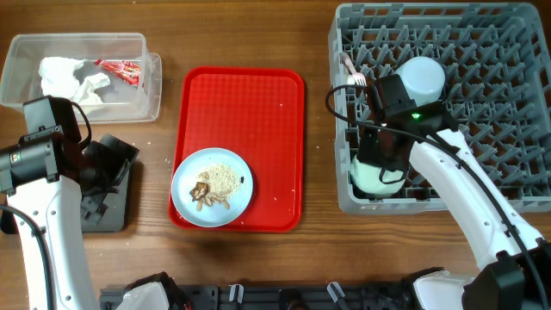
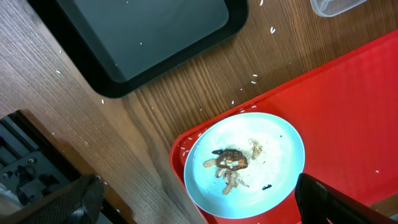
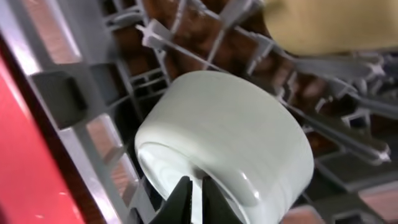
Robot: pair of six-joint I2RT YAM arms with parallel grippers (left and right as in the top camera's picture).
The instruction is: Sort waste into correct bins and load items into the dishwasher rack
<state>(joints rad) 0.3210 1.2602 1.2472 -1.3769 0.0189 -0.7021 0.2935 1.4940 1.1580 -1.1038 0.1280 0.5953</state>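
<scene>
— Starting with the biggest thing, where does the grey rack (image 1: 516,129) sit?
— On the right side of the wooden table (image 1: 164,34), and the right arm goes down into its near left corner. Next in size, the red tray (image 1: 258,103) lies in the middle, left of the rack and not touching it.
— And the bins?
— The clear tub (image 1: 17,65) is at the far left. The black tray (image 2: 155,37) lies nearer, partly under the left arm, near the red tray but apart from it.
— The dishes?
— The light blue plate (image 1: 182,196) rests on the near left corner of the red tray. The pale green bowl (image 3: 236,143) lies tipped on its side among the pegs in the rack's near left corner. Another pale bowl (image 1: 422,76) sits upside down farther back, and a blurred yellow cup (image 3: 323,25) shows just beyond the green one.
— The grippers?
— The right gripper (image 3: 193,199) has its fingers almost together, pinching the green bowl's rim. The left gripper (image 2: 199,186) is spread wide and holds nothing; the plate shows between its fingers.
— Smaller things?
— Crumpled white napkins (image 1: 69,77) lie in the tub. A white fork (image 1: 351,73) lies in the rack's far left part. A red-and-white wrapper (image 1: 120,71) sits beside the napkins, its print too small to read. Brown scraps (image 2: 229,163) sit on the plate
</scene>
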